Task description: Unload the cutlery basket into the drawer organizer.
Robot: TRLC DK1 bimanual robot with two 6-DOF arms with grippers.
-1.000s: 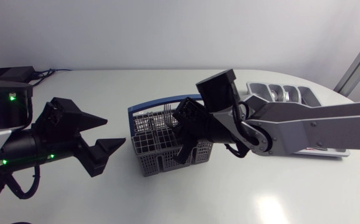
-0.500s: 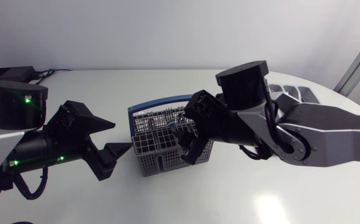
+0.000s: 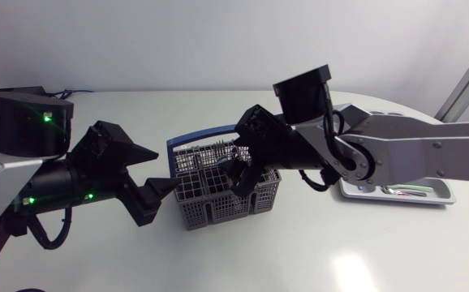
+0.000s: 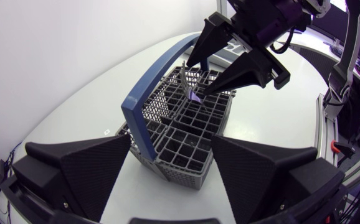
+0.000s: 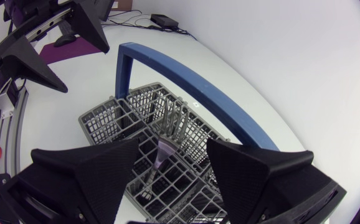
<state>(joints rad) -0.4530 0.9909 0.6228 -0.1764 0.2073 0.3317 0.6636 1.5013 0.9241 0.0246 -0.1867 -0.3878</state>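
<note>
Now a fork (image 5: pixel 174 118) is standing upright in the cutlery basket (image 5: pixel 105 124), directly between the nearer right hand's (image 5: pixel 172 146) spread-open fingers.

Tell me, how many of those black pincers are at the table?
2. The left matte black wedge-fingered pincer hangs open beside the grey mesh cutlery basket with a blue handle; the right pincer is open over its compartments.

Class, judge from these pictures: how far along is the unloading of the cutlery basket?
Done: unclear; the white organizer tray is mostly hidden. In hand: nothing; the open right gripper hovers over a metal fork in the grey blue-handled plastic basket. Left: gripping and moving it.
</note>
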